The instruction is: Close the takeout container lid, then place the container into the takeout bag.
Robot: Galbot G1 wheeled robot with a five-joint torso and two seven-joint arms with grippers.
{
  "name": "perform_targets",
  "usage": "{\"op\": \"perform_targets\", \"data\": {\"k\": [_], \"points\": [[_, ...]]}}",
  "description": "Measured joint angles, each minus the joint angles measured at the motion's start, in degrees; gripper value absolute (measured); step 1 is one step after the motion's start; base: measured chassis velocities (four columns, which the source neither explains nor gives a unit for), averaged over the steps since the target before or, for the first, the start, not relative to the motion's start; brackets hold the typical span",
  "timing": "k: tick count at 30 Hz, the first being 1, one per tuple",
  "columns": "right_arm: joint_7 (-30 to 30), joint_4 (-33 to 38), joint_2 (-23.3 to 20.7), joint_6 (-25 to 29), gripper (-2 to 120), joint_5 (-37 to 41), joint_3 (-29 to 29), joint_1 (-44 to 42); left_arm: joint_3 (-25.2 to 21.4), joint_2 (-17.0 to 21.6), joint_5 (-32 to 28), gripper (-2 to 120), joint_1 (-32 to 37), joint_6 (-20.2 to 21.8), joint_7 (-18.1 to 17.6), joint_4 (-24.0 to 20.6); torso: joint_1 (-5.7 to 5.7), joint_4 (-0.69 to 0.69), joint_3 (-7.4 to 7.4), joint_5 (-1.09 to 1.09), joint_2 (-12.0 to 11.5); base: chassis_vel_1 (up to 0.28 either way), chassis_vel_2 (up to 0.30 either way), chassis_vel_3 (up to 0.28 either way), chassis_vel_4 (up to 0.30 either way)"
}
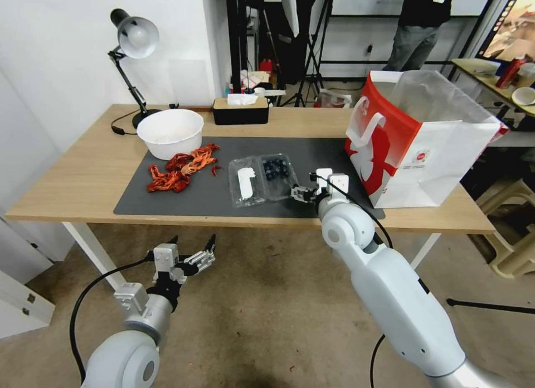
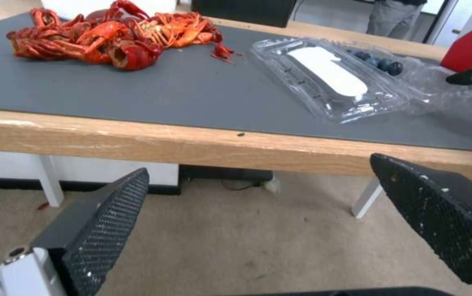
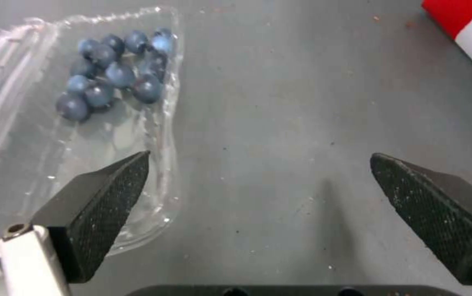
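The takeout container lies open flat on the dark mat, its two clear halves side by side. The lid with its white label is the left half. Dark blueberries sit in the right half. My right gripper hovers open low over the mat at the container's right front corner, one finger above the tray's rim. My left gripper hangs open below and in front of the table edge. The takeout bag stands open at the right.
A white bowl and a heap of red crayfish occupy the mat's left part. A desk lamp and a black tissue box stand at the back. Bare mat lies between container and bag.
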Motion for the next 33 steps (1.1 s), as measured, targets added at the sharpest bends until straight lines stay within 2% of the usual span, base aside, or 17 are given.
{"op": "perform_targets", "data": {"k": [4, 5, 7, 8, 9, 11, 12, 15, 16, 18, 19, 22, 23, 26, 29, 31, 33], "points": [[-2.77, 1.04, -0.07, 0.10, 100, -1.41, 1.11, -1.02, 0.03, -0.02, 0.00, 100, 0.07, -0.09, -0.04, -0.02, 0.00, 0.01, 0.00, 0.00, 0.00, 0.000, 0.000, 0.000, 0.000], [-5.06, 2.05, 0.04, 0.40, 100, -2.97, 2.10, -1.90, 0.15, -0.02, -0.10, 100, 0.17, -0.28, -0.07, -0.16, 0.00, 0.01, 0.00, 0.00, 0.00, 0.000, 0.000, 0.000, 0.000], [-10.41, 4.20, -0.10, 4.69, 100, -5.92, 3.60, -4.16, 0.64, -0.06, -0.87, 100, 0.29, -0.56, -0.09, -0.60, 0.00, 0.01, 0.00, 0.00, 0.00, 0.000, 0.000, 0.000, 0.000], [-15.38, 5.69, -0.58, 10.00, 100, -9.22, 4.75, -6.53, 1.13, -0.12, -1.77, 100, 0.32, -0.65, -0.17, -0.97, 0.00, 0.01, -0.01, -0.01, 0.00, 0.000, 0.000, 0.000, 0.000], [-15.38, 5.69, -0.58, 10.00, 100, -9.22, 4.75, -6.53, 1.13, -0.12, -1.77, 100, 0.32, -0.65, -0.17, -0.97, 0.00, 0.01, -0.01, -0.01, 0.00, 0.000, 0.000, 0.000, 0.000], [-25.40, 8.46, -1.58, 22.00, 100, -14.12, 8.05, -12.33, 2.52, -0.17, -4.04, 100, 0.16, -0.60, -0.91, -1.95, 0.00, 0.01, -0.01, 0.00, 0.00, 0.000, 0.000, 0.000, 0.000], [-25.40, 8.46, -1.58, 22.00, 100, -14.12, 8.05, -12.33, 2.52, -0.17, -4.04, 100, 0.16, -0.60, -0.91, -1.95, 0.00, 0.01, -0.01, 0.00, 0.00, 0.000, 0.000, 0.000, 0.000], [-33.18, 11.51, -2.78, 35.51, 100, -19.62, 12.72, -20.70, 4.58, 0.05, -8.09, 100, -0.62, 0.14, -2.62, -3.66, 0.00, 0.01, -0.02, 0.02, 0.00, 0.000, 0.000, 0.000, 0.000], [-33.18, 11.51, -2.78, 35.51, 100, -19.62, 12.72, -20.70, 4.58, 0.05, -8.09, 100, -0.62, 0.14, -2.62, -3.66, 0.00, 0.01, -0.02, 0.02, 0.00, 0.000, 0.000, 0.000, 0.000], [-35.24, 14.03, -3.10, 42.32, 100, -22.28, 16.14, -27.92, 6.09, 0.35, -11.15, 100, -1.56, 0.69, -4.22, -4.36, 0.00, -0.03, -0.01, 0.03, 0.00, 0.000, 0.000, 0.000, 0.000], [-35.24, 14.03, -3.10, 42.32, 100, -22.28, 16.14, -27.92, 6.09, 0.35, -11.15, 100, -1.56, 0.69, -4.22, -4.36, 0.00, -0.03, -0.01, 0.03, 0.00, 0.000, 0.000, 0.000, 0.000], [-37.32, 17.96, -1.54, 48.57, 100, -25.60, 22.19, -39.10, 8.64, 0.81, -16.03, 100, -3.67, 0.52, -7.19, -4.61, 0.00, 0.00, -0.01, 0.01, 0.00, 0.000, 0.000, 0.000, 0.000], [-37.32, 17.96, -1.54, 48.57, 100, -25.60, 22.19, -39.10, 8.64, 0.81, -16.03, 100, -3.67, 0.52, -7.19, -4.61, 0.00, 0.00, -0.01, 0.01, 0.00, 0.000, 0.000, 0.000, 0.000], [-39.83, 20.62, 1.66, 53.19, 100, -27.55, 26.11, -50.11, 11.56, 1.03, -23.12, 100, -6.20, 0.10, -10.93, -5.26, -0.01, -0.02, -0.01, 0.00, -0.01, 0.000, 0.000, 0.000, 0.000], [-40.56, 20.91, 2.82, 54.96, 100, -28.44, 26.47, -53.66, 12.67, 0.70, -26.43, 100, -6.87, -0.20, -12.79, -6.11, -0.01, -0.07, -0.01, -0.01, 0.00, 0.000, 0.000, 0.000, 0.000], [-40.75, 20.86, 3.04, 55.56, 100, -28.89, 26.01, -54.71, 12.95, 0.02, -28.46, 100, -6.71, -0.54, -14.26, -7.07, -0.01, -0.04, 0.00, -0.01, -0.01, 0.000, 0.000, 0.000, 0.000], [-41.12, 20.49, 3.33, 56.41, 100, -29.89, 24.83, -55.59, 13.65, -1.46, -32.86, 100, -6.95, -1.67, -17.27, -8.51, -0.01, 0.09, -0.01, 0.05, -0.01, 0.000, 0.000, 0.000, 0.000]]}}
